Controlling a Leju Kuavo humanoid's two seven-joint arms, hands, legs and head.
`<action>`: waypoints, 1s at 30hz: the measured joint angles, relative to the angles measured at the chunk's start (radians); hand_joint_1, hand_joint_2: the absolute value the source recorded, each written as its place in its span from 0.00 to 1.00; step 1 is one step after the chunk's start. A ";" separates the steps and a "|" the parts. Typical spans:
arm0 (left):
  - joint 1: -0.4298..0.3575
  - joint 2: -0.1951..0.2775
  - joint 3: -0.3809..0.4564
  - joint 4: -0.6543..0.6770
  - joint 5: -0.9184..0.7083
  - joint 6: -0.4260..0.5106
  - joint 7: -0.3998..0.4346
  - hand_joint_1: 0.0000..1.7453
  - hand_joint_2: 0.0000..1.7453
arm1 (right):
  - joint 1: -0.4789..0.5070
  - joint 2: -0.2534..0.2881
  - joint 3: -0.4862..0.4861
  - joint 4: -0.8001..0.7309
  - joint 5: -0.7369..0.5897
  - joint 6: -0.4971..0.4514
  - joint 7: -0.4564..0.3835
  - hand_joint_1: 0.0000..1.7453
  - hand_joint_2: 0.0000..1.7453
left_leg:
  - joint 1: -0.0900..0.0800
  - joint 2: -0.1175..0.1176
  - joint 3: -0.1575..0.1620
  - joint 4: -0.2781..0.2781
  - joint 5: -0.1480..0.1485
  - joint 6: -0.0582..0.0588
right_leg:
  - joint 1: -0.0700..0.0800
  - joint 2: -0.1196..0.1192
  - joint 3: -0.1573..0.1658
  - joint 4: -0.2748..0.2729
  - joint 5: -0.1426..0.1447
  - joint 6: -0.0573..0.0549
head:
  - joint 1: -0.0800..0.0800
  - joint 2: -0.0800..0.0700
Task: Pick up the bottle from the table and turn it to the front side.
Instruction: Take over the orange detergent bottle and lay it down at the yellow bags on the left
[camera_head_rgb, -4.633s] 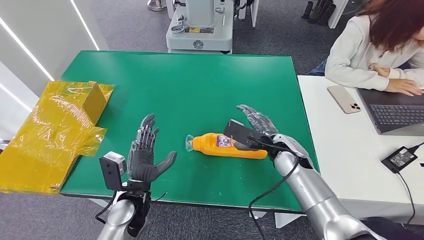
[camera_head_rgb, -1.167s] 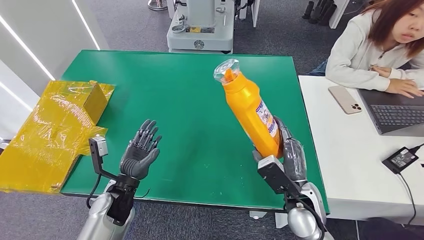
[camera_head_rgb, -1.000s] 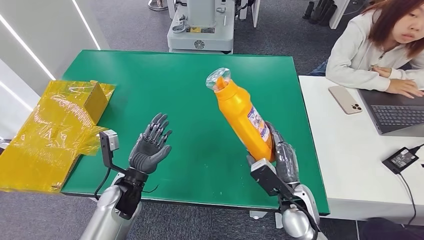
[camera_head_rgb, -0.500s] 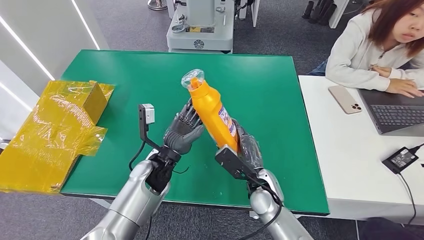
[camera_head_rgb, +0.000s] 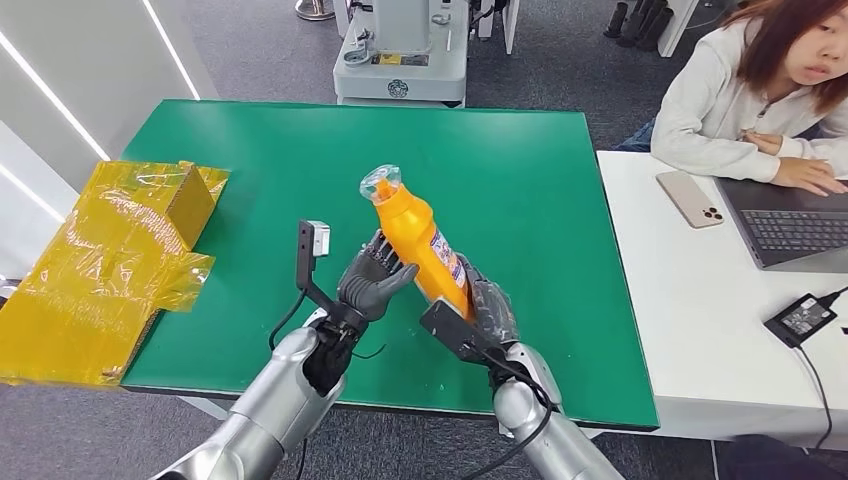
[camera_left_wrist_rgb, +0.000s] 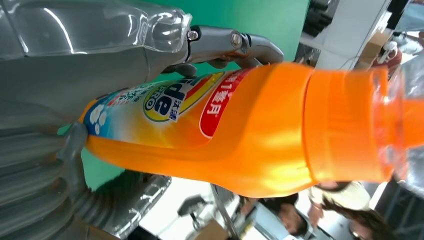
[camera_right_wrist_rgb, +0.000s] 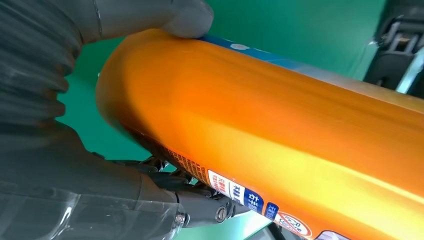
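You have a green table (camera_head_rgb: 300, 150) in front of you, its top a flat mat-like surface. At its left edge lies a crumpled yellow plastic wrap (camera_head_rgb: 95, 270) with a yellow box (camera_head_rgb: 190, 200) in it, partly hanging off the side. Just beside it on your right stands a white table (camera_head_rgb: 690, 290), carrying a phone (camera_head_rgb: 688, 198), a laptop (camera_head_rgb: 790, 222) and a black power adapter (camera_head_rgb: 800, 318).
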 joint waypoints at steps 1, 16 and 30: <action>-0.001 0.000 -0.005 0.006 -0.029 0.027 -0.017 0.00 1.00 | -0.001 0.001 0.002 0.003 0.001 0.001 0.000 1.00 1.00 | 0.000 0.000 0.000 0.000 0.000 0.000 | 0.000 0.000 0.000 0.000 0.000 0.000 | 0.000 0.000; -0.011 0.000 -0.044 0.063 -0.355 0.355 -0.160 0.00 1.00 | 0.004 0.002 0.039 -0.006 0.003 0.023 0.007 1.00 1.00 | 0.000 0.000 0.000 0.000 0.000 0.000 | 0.000 0.000 0.000 0.000 0.000 0.000 | 0.000 0.000; -0.018 -0.001 0.020 0.085 -0.200 0.270 -0.166 1.00 1.00 | -0.005 -0.012 0.060 -0.033 -0.049 0.038 0.012 1.00 1.00 | 0.000 0.000 0.000 0.000 0.000 0.000 | 0.000 0.000 0.000 0.000 0.000 0.000 | 0.000 0.000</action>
